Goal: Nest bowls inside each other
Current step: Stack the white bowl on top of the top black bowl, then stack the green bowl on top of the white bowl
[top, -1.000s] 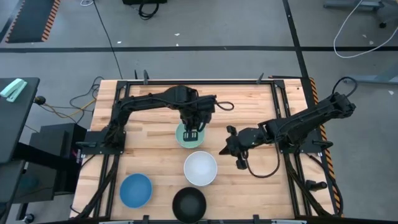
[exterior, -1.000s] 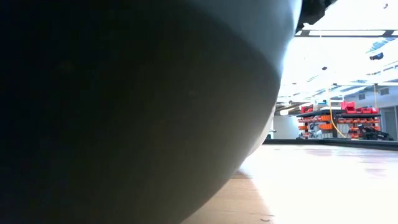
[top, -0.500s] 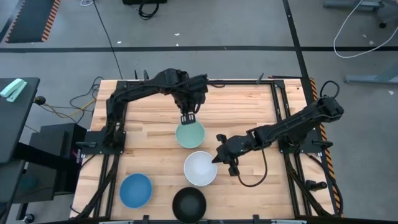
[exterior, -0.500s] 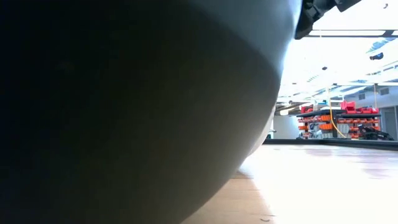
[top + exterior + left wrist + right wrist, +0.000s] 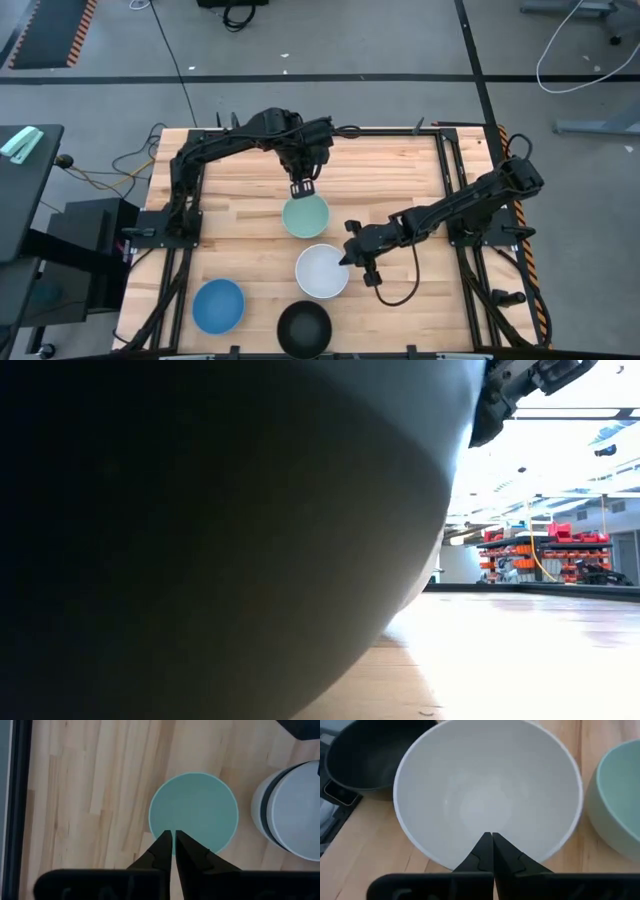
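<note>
You are looking at the right gripper [image 5: 352, 256], pinched shut and empty, hovering at the white bowl [image 5: 322, 270]'s rim, nearer it than the left gripper [image 5: 299, 189], nearly closed and empty above the mint green bowl [image 5: 305, 216].

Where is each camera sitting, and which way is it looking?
High view: above the table, looking straight down; shows both arms, the left gripper and right gripper.
Low view: at tabletop height, looking level; a bowl's side fills it, an arm's tip at top.
Left wrist view: looks down at the mint green bowl past shut jaws.
Right wrist view: looks into the white bowl past shut jaws.
Both wrist views show the mint green and white bowls.
</note>
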`<state>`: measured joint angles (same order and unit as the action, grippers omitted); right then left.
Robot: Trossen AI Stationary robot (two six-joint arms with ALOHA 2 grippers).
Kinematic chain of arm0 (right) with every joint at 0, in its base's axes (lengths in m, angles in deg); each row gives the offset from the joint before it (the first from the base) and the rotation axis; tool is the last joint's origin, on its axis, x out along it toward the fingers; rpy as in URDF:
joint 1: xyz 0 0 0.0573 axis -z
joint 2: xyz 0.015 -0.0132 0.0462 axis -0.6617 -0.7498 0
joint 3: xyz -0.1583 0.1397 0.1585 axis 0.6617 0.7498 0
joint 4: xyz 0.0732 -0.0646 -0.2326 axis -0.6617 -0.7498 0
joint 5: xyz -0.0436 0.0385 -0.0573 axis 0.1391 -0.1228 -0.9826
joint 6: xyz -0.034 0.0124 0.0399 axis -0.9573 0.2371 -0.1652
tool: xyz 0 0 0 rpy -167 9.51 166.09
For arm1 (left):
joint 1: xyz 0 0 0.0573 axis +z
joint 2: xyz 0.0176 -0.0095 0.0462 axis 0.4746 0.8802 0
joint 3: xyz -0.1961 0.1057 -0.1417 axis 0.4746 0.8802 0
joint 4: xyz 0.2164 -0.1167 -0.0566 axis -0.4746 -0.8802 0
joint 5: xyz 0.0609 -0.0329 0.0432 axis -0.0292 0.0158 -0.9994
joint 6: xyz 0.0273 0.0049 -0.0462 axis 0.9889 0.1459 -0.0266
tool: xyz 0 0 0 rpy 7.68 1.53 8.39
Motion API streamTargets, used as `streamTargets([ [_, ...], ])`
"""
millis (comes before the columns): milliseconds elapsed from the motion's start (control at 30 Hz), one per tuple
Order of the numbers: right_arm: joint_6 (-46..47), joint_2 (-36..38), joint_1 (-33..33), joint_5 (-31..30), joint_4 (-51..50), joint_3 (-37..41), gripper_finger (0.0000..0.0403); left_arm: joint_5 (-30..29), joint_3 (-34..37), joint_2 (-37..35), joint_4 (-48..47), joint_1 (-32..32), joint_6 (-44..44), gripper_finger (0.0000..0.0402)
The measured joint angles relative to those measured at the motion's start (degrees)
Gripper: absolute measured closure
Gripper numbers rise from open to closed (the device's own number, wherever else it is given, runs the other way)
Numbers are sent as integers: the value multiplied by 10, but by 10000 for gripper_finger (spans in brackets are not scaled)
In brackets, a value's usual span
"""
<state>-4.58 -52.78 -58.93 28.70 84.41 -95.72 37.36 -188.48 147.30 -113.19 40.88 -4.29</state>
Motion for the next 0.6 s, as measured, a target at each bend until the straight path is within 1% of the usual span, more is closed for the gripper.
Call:
streamTargets([
  [233,-25,35,8,-3,3,-9,397,0,0,0,2,0,14,394],
  [400,-18,56,48,-5,-3,-10,385,0,0,0,0,3,15,378],
  [467,-17,61,69,-3,-25,-22,381,0,0,0,-1,6,15,369],
  [600,-5,64,111,3,-103,-68,373,-1,0,-1,-14,13,19,362],
])
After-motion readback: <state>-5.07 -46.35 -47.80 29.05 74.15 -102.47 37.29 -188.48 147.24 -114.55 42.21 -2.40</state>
